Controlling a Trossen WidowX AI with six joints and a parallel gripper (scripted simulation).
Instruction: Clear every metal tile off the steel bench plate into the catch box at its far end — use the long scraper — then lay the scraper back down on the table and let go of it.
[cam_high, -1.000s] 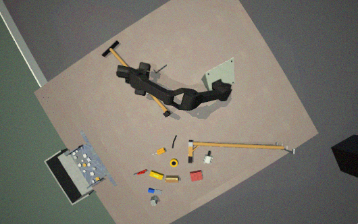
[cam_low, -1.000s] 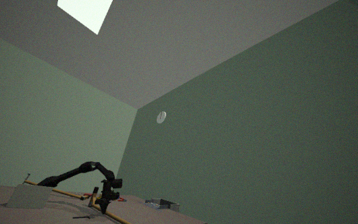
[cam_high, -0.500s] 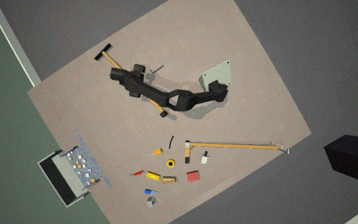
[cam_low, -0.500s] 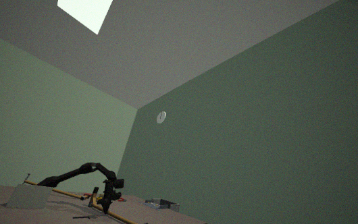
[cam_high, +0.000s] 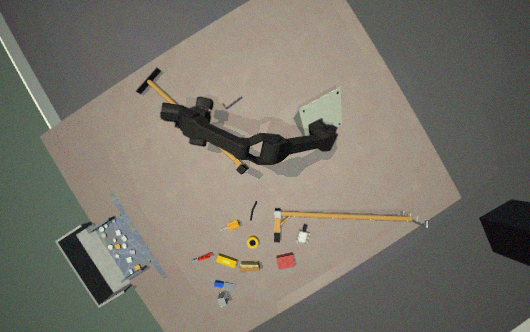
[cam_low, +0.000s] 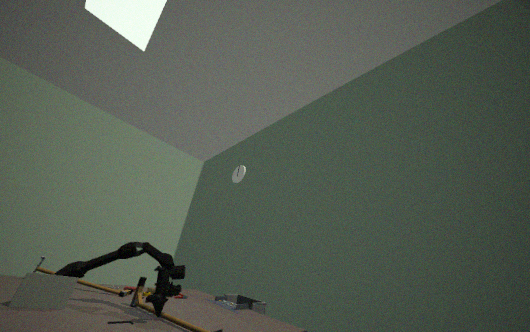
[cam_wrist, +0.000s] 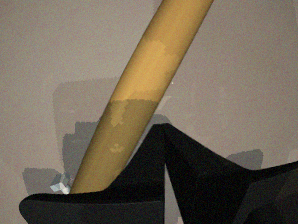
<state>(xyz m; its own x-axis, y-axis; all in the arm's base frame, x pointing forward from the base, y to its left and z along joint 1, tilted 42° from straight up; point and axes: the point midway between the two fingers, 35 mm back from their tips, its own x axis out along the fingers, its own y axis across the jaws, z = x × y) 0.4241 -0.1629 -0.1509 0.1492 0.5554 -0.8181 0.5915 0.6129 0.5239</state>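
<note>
A long scraper (cam_high: 162, 93) (cam_low: 181, 323) (cam_wrist: 150, 60) with a wide black blade and wooden handle lies slantwise on the table, partly hidden under the arm. My gripper (cam_low: 159, 313) (cam_wrist: 160, 131) is shut with nothing between its fingers. Its fingertips are right beside the handle in the wrist view; whether they touch it I cannot tell. Several white and orange tiles (cam_high: 124, 239) lie on the blue-grey bench plate (cam_high: 142, 254) at the lower left. The catch box (cam_high: 86, 270) (cam_low: 253, 303) stands at the plate's outer end, past the table edge. Its dark inside is hard to read.
Another long wooden-handled tool (cam_high: 345, 216) lies at the lower right. Between it and the plate lie a yellow ring (cam_high: 252, 242), a red block (cam_high: 286, 261), yellow blocks and small tools. A dark bent rod (cam_high: 233, 102) (cam_low: 120, 322) lies near the arm. A pale plate (cam_high: 324, 109) stands by the arm's base.
</note>
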